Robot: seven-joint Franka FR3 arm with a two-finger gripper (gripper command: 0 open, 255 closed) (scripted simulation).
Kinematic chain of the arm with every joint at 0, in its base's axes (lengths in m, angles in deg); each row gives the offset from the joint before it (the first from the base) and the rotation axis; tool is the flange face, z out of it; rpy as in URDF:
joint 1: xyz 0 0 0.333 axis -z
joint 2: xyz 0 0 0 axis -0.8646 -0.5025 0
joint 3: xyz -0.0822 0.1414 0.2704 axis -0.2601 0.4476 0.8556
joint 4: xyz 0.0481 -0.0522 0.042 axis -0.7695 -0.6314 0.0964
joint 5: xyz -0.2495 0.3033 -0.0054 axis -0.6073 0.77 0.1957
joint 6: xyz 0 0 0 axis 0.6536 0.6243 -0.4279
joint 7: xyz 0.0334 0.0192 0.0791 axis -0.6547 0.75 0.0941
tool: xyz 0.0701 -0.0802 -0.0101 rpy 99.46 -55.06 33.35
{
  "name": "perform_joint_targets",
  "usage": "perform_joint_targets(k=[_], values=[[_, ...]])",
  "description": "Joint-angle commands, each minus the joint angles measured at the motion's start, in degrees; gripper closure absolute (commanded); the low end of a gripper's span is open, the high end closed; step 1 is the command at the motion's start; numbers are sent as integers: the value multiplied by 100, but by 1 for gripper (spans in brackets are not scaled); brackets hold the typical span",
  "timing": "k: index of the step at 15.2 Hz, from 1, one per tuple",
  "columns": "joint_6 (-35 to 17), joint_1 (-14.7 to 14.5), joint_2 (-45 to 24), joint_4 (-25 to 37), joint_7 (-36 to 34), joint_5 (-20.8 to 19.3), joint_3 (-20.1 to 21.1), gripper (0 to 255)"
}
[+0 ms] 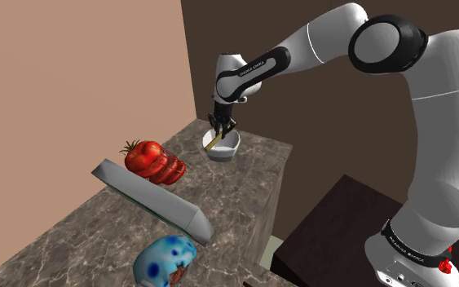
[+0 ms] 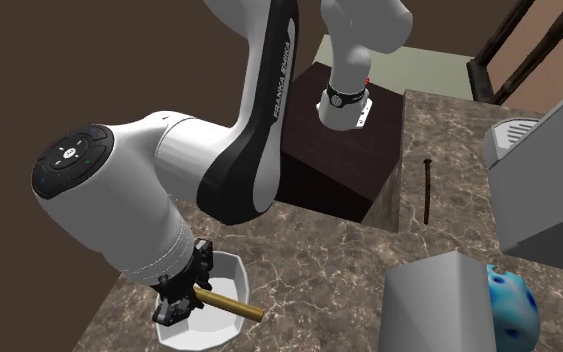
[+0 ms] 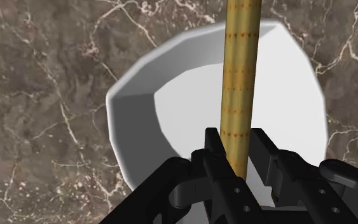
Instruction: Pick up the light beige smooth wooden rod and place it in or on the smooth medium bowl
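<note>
My black gripper is shut on a golden-tan rod, clasped between the two fingers. It hangs just over a white faceted bowl at the far end of the marble counter. In the second exterior view the rod slants out from the gripper across the bowl, its free end passing over the rim. Seen from the wrist, the rod runs from the fingers across the bowl's hollow and beyond its far rim.
On the brown marble counter lie a red ribbed vegetable, a long grey wedge-shaped box and a blue-spotted object. A thin dark stick lies near the counter edge. A grey appliance stands to the right of it in the second exterior view.
</note>
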Motion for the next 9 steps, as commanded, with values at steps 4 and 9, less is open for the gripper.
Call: perform_joint_targets(k=[4, 9], values=[[-135, -17, -84, -52, -11, -33, -25, 255], [-132, -16, -84, -50, -11, -33, -24, 0]])
